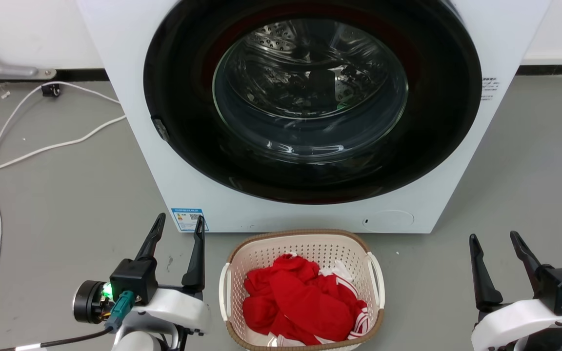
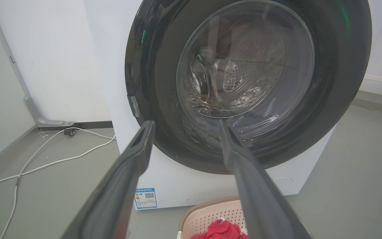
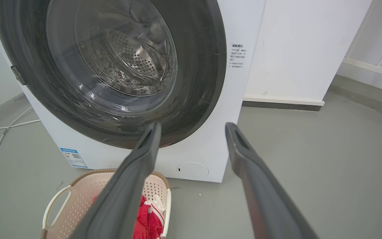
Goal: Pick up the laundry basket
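The laundry basket (image 1: 305,247) is smooth cream plastic pierced with small holes, under a brown woven-look rim; its side handles (image 1: 223,287) are white plastic. The garment (image 1: 300,302) inside is soft, crumpled red cloth. The washing machine (image 1: 125,73) has a smooth white shell, glossy reflective door glass (image 1: 310,97) and a shiny perforated metal drum (image 3: 134,61). The floor (image 1: 66,195) is matt grey.

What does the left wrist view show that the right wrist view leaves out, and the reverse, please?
Left wrist view: the open left pincer, a grey pipe foot at the wall, and a small dark fitting beside it. Right wrist view: the open right pincer, a printed notice beside the glass door, and the white handle of the laundry basket. Both share the washing machine, its door and blue label, the basket holding red clothes, and the white cable.
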Controlling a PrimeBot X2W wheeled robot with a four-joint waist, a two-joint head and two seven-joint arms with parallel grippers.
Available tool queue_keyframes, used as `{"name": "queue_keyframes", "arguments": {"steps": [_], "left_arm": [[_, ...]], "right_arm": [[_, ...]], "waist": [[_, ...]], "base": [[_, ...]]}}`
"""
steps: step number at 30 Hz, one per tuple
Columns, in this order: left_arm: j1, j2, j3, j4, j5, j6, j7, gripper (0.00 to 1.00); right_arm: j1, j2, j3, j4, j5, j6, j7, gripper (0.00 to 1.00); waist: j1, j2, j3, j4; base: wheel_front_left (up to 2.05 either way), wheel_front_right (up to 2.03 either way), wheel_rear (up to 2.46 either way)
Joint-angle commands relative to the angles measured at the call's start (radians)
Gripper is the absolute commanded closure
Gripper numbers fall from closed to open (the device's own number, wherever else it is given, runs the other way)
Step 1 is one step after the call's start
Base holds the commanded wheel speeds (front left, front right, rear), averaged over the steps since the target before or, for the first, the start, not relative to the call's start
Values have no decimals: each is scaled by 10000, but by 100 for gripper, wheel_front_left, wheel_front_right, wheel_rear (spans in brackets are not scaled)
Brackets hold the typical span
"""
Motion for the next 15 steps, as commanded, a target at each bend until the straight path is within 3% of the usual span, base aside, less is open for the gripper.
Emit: {"name": "queue_keyframes", "arguments": {"steps": [1,15], "left_arm": [[-159,-10,20,75,-46,24,-24,0],[-2184,118,189,1737,-717,-273,363,0]], "right_arm": [[-162,41,-30,41,80,-5,29,0],[-1865,35,-50,1420,197,-7,483,0]], "waist": [[-1,0,133,-10],[-1,0,2020,-134]], "base": [[0,0,0],[0,0,0]]}}
